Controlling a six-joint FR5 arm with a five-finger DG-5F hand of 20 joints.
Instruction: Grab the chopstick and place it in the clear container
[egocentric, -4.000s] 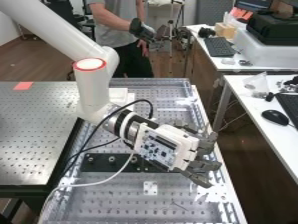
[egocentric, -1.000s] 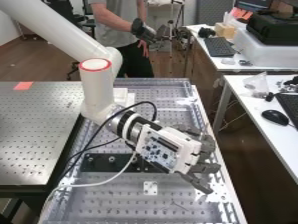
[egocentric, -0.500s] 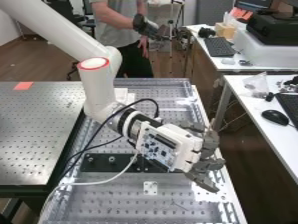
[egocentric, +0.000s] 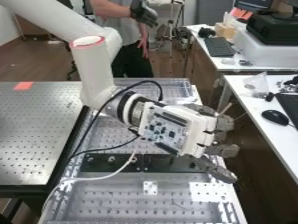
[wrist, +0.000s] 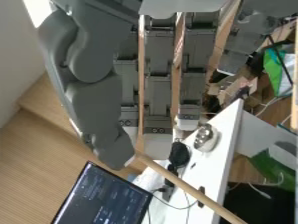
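In the high view the hand (egocentric: 216, 145) hangs over the right edge of the perforated bench, palm side turned away. A short end of the light wooden chopstick (egocentric: 227, 108) sticks out past its upper fingers. In the wrist view the hand (wrist: 100, 97) has its thumb bent in toward the fingers. The chopstick (wrist: 193, 190) is pinched at the thumb's tip and slants away from it; part of its length is hidden behind the thumb and fingers.
The perforated bench (egocentric: 120, 200) has clear raised edges and a black mounting bar (egocentric: 110, 162) across it. Cables loop beside the arm. A white table (egocentric: 256, 130) with a black mouse (egocentric: 275, 117) stands to the right, past a gap.
The hand has risen and shifted right, away from the bench's surface, and its wrist has turned. An end of the chopstick has come into sight beyond the fingers.
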